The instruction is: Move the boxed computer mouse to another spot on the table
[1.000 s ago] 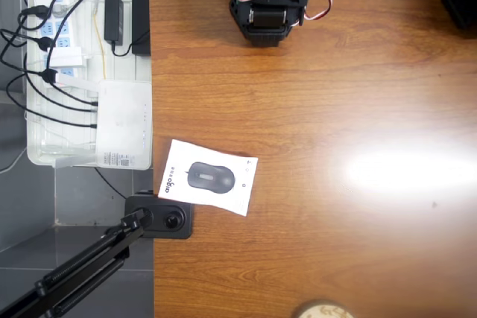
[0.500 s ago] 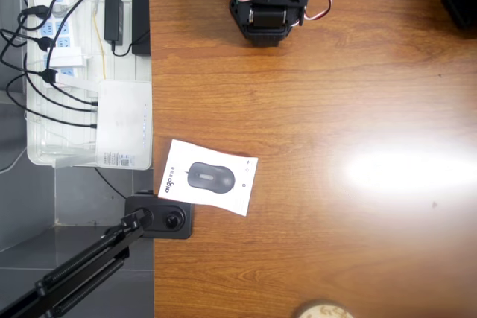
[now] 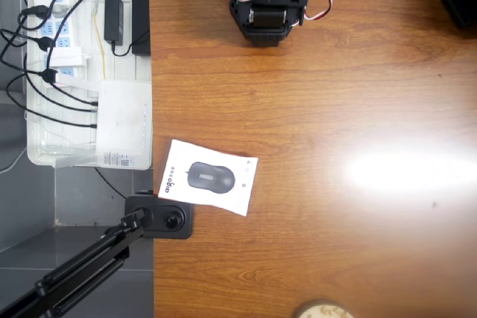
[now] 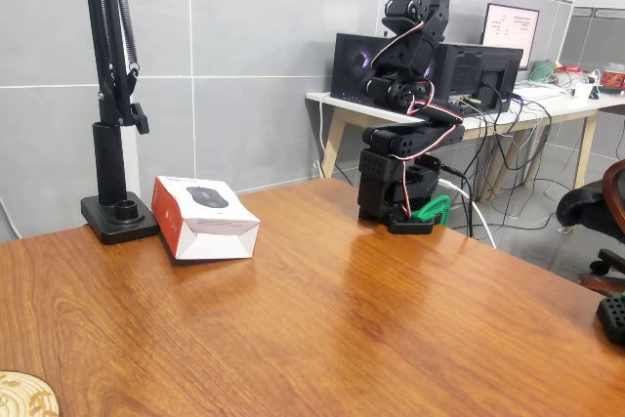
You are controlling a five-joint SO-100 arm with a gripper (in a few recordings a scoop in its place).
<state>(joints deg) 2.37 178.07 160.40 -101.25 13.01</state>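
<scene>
Overhead view: I see the boxed computer mouse [image 3: 208,177] lying flat near the left edge of the desk [image 3: 320,221], printed face up and slightly skewed, just beside a black lamp clamp [image 3: 162,217] at that edge. In the fixed view its orange-red side [image 4: 168,216] faces the camera, next to the lamp post [image 4: 107,158]. The arm [image 4: 410,95] stands folded upright on its base at the far edge, well apart from the carton. The end effector's jaws look to be together. A white tray of power strips [image 3: 82,72] sits off the desk's left edge.
</scene>
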